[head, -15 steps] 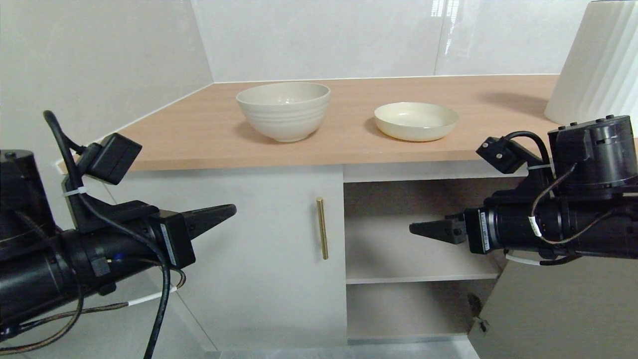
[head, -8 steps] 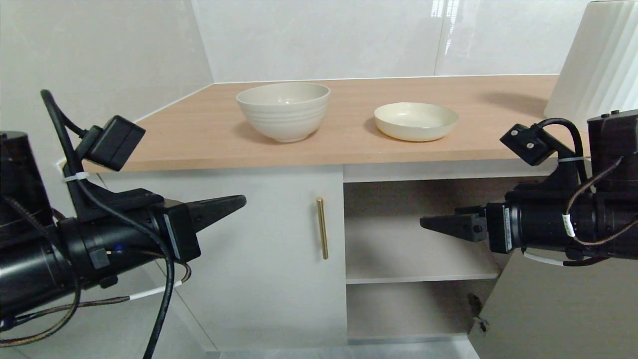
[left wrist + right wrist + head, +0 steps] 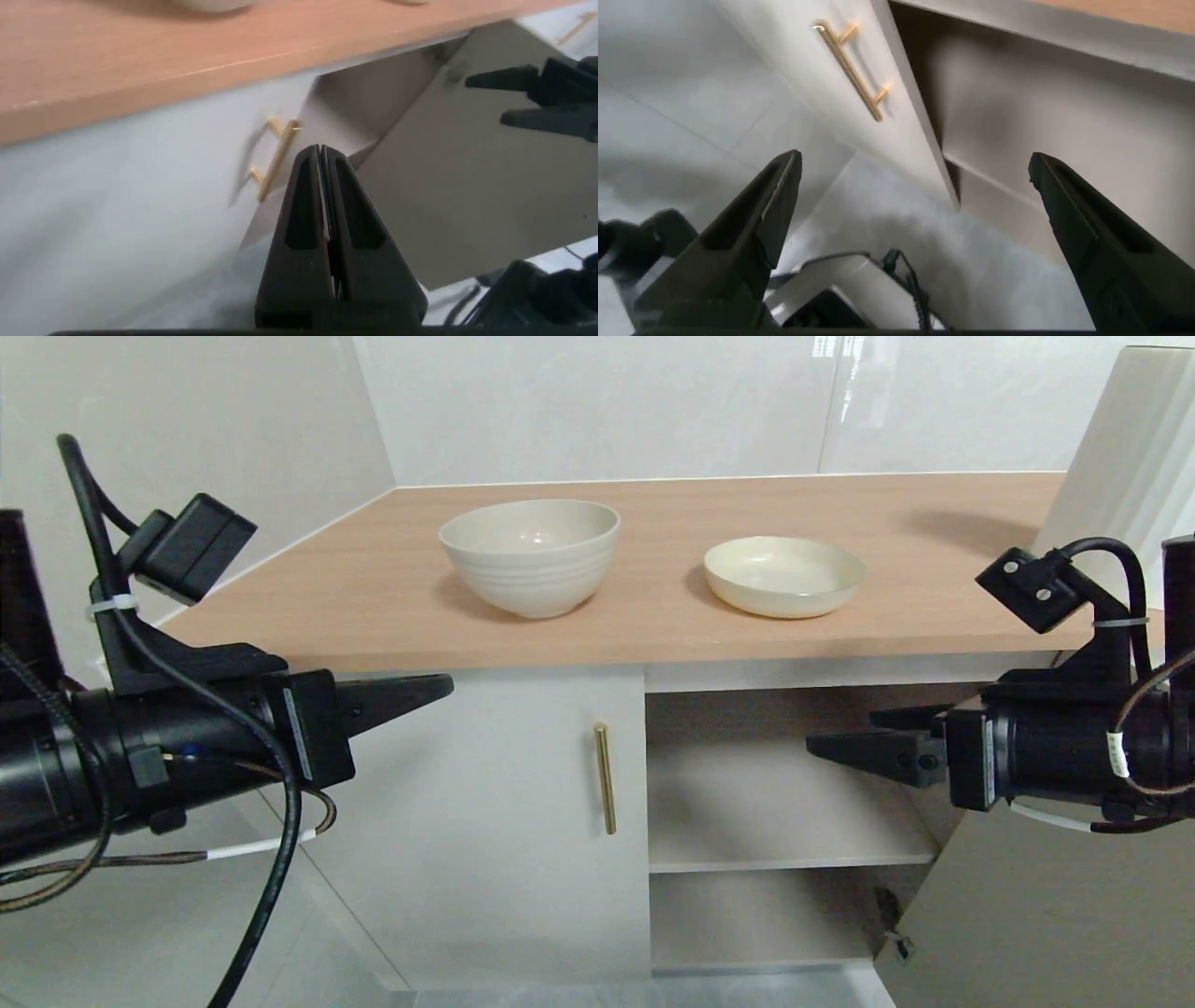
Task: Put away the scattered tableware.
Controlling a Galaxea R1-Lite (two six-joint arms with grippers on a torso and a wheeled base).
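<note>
A ribbed cream bowl [image 3: 529, 555] and a shallow cream dish [image 3: 783, 576] sit apart on the bench [image 3: 373, 597]. Below the bench, a cupboard [image 3: 775, 821] stands open. The left gripper [image 3: 439, 686] has its jaws closed, apparently empty; the right gripper [image 3: 845, 730] has its jaws spread wide and empty.

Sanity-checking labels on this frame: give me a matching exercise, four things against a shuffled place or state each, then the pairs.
1 ribbed bowl
2 shallow dish
3 left gripper
4 right gripper

a open
b on the countertop, the right one of the two vessels
c shut
d on the countertop, the left one of the two vessels

Pairs: 1-d, 2-b, 3-c, 4-a
</note>
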